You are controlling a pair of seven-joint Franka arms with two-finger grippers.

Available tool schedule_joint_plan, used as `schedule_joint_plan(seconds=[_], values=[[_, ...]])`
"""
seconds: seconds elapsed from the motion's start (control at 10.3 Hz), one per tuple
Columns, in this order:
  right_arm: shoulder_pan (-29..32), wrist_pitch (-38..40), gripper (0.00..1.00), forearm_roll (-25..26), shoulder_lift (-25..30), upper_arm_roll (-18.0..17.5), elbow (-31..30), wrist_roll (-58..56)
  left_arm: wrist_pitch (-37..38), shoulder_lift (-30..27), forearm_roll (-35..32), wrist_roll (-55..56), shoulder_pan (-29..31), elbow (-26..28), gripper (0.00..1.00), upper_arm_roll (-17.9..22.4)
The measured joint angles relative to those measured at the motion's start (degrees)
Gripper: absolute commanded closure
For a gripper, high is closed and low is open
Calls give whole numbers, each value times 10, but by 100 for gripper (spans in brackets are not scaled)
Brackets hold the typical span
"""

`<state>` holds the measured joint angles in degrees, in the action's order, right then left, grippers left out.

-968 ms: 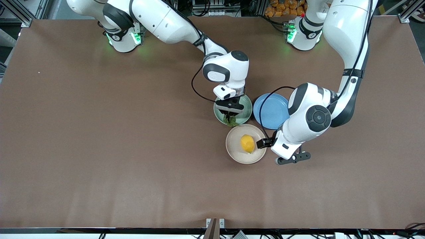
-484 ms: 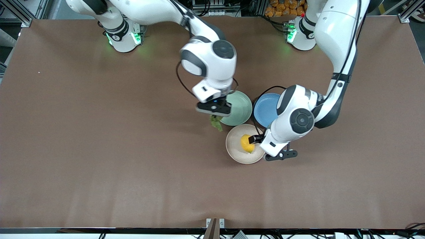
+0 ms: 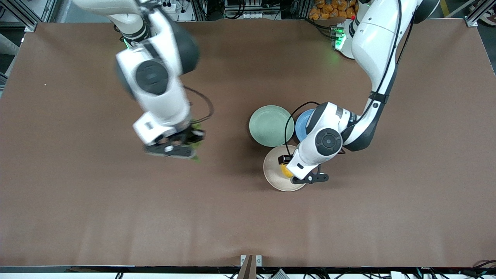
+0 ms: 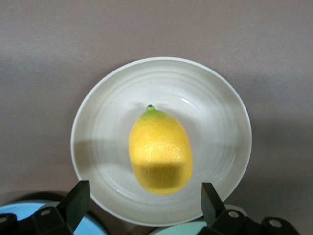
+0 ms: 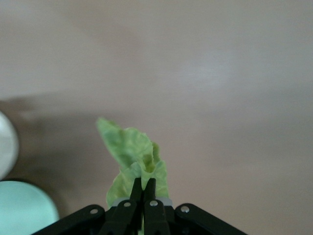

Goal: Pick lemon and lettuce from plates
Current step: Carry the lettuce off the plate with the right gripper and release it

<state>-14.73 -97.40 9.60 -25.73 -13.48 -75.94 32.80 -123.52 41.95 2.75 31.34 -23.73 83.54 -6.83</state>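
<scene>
Brown surface [image 3: 77, 201] carries three plates clustered near the middle, toward the left arm's end. Mint green plate [image 3: 270, 125] – nothing on it – sits just beside the blue plate [image 3: 301, 124], which is mostly hidden under the left arm. The beige plate [image 3: 276, 172] lies nearer the front camera than both, its rim about touching the green one.

Right arm reaches out from its base over bare surface, well apart from the plates, toward the right arm's end. Right gripper [image 5: 143, 188] is clamped tight on the lettuce [image 5: 133, 155]; the leaf is held up in the air, sticking out past the fingertips, ruffled edge visible in the right wrist view. In the front view only a sliver of green [image 3: 195, 144] shows beside the blurred gripper.

Left arm bends down over the beige plate. Left gripper [image 4: 142, 196] hovers over the lemon [image 4: 160, 151], fingers spread wide – one on each side of the fruit, not touching it as far as the left wrist view shows. The lemon lies on the beige plate about in its middle, green-tipped pointed end toward the plate's rim away from the gripper. In the front view just a bit of yellow peeks out from under the wrist.
</scene>
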Motion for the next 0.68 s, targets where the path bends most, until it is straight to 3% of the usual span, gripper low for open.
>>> schedule_joint_plan(seconds=[0.29,0.68], values=[[109,-8,100,-4,2,5,-60,-141,-37,22,-14,0,-8,-1,0,2],[236,-213,100,-6,-16,14,-221,-290,-60,41,-53,-1,-10,-2,0,3]])
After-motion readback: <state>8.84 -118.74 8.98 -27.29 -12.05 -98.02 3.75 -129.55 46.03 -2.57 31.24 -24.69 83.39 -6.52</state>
